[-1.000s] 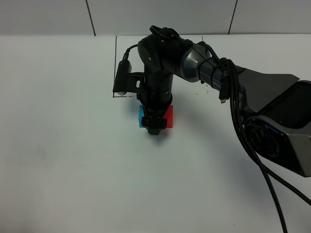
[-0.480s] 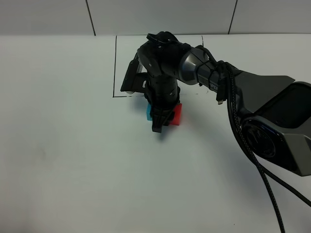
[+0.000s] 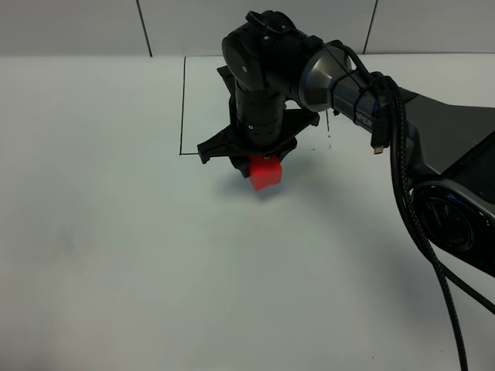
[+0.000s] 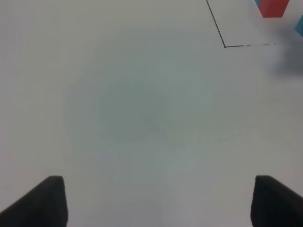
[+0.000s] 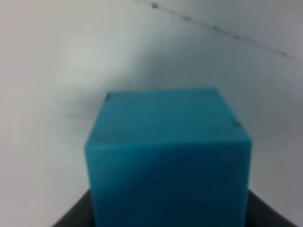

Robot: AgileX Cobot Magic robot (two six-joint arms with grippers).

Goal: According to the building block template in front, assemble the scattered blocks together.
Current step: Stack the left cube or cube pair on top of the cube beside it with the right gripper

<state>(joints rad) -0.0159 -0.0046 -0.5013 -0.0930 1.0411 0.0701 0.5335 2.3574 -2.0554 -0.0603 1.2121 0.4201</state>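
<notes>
My right gripper [image 3: 259, 160] reaches across to the middle of the table, at the front edge of the black drawn rectangle [image 3: 182, 100]. In the right wrist view it [image 5: 168, 213] is shut on the cyan scattered cube [image 5: 168, 151], which fills that view. The red scattered cube [image 3: 265, 173] is held up off the table just under the gripper; the cyan one is hidden there by the arm. The template pair is hidden behind the arm in the exterior view; its red cube [image 4: 273, 7] shows in the left wrist view inside the rectangle corner [image 4: 224, 46]. My left gripper [image 4: 161, 194] is open and empty over bare table.
The right arm's body and its cable [image 3: 402, 201] cross the right side of the white table [image 3: 116, 255]. A grey panelled wall [image 3: 77, 27] runs along the back.
My right gripper has turned at the wrist and moved up and right toward the rectangle, taking the cubes along. The cyan cube is now hidden in the exterior view.
</notes>
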